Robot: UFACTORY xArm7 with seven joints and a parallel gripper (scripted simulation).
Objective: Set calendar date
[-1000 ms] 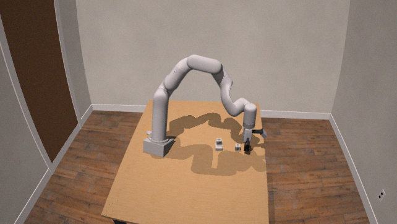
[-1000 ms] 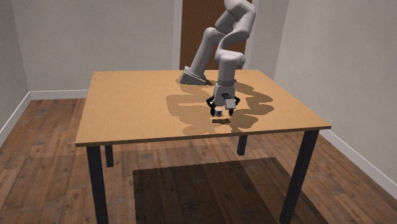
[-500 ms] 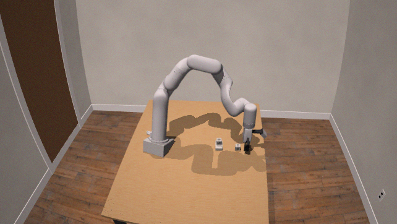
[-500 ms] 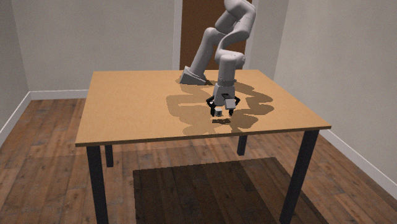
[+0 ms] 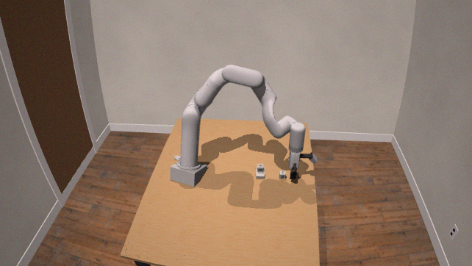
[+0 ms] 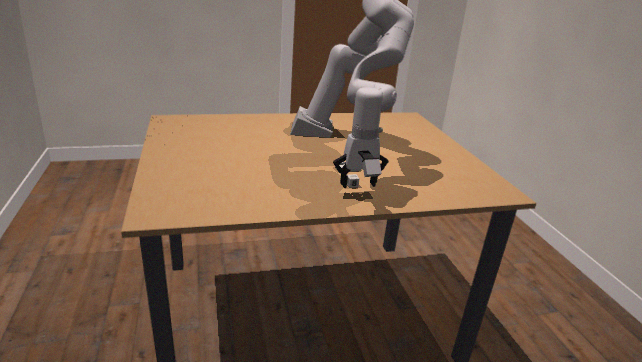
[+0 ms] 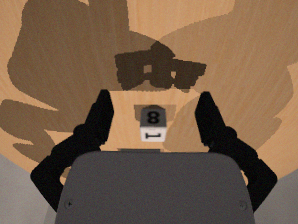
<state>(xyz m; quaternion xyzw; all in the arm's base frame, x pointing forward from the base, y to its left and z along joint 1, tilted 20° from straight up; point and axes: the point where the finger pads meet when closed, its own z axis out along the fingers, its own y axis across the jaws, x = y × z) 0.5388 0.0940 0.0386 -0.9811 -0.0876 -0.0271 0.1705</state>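
A small white tray (image 5: 260, 173) stands on the table and holds one cube (image 5: 260, 168) with a dark face on top. The second cube (image 5: 282, 174) lies loose on the table to the right of the tray. In the wrist view this cube (image 7: 153, 123) shows a white top face with a 1 and a dark side face with an 8. My gripper (image 5: 294, 175) points straight down, open and empty, close by the loose cube. In the wrist view the cube lies between my fingers, apart from both. It shows the same way in the exterior view (image 6: 353, 181), where the tray is hidden behind my gripper (image 6: 358, 179).
The arm's base (image 5: 188, 173) stands on the table to the left of the tray. The table's right edge (image 5: 316, 184) is close to my gripper. The arm casts broad shadows around the cubes.
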